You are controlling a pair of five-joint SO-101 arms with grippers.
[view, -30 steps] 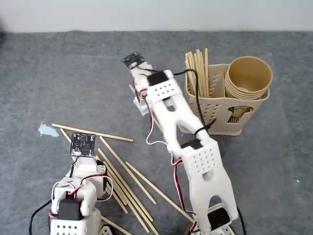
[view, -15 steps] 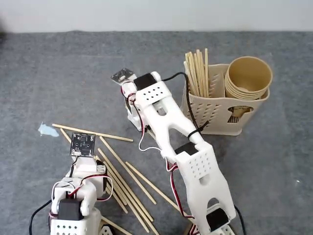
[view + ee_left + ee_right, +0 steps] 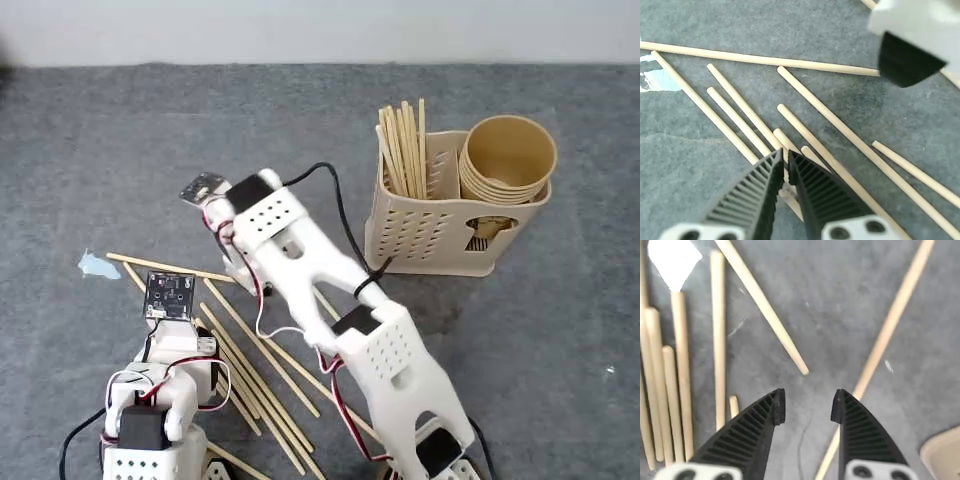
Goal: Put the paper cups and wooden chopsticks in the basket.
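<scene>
1. Right gripper (image 3: pixel 807 407) hangs low over the grey mat (image 3: pixel 120 140), jaws partly open, nothing between them.
2. Just ahead of its tips one chopstick (image 3: pixel 762 305) comes to an end, its length slanting away from the gripper. A second chopstick (image 3: pixel 890 330) runs past close beside one jaw on the opposite slant. Neither lies inside the gap.
3. Left gripper (image 3: pixel 785 156) sits over the same scatter, on the side farther from the basket (image 3: pixel 420 235). Its jaws are all but closed and grip nothing I can make out.
4. The loose chopsticks (image 3: pixel 262 350) lie well apart from the basket, on its arm-ward side. The basket already holds upright sticks (image 3: pixel 402 145) in one compartment and stacked paper cups (image 3: pixel 510 160) in the other.
5. To my eye the right arm is the better placed, being nearer the basket. Its jaws need to straddle a stick crosswise to its length.
</scene>
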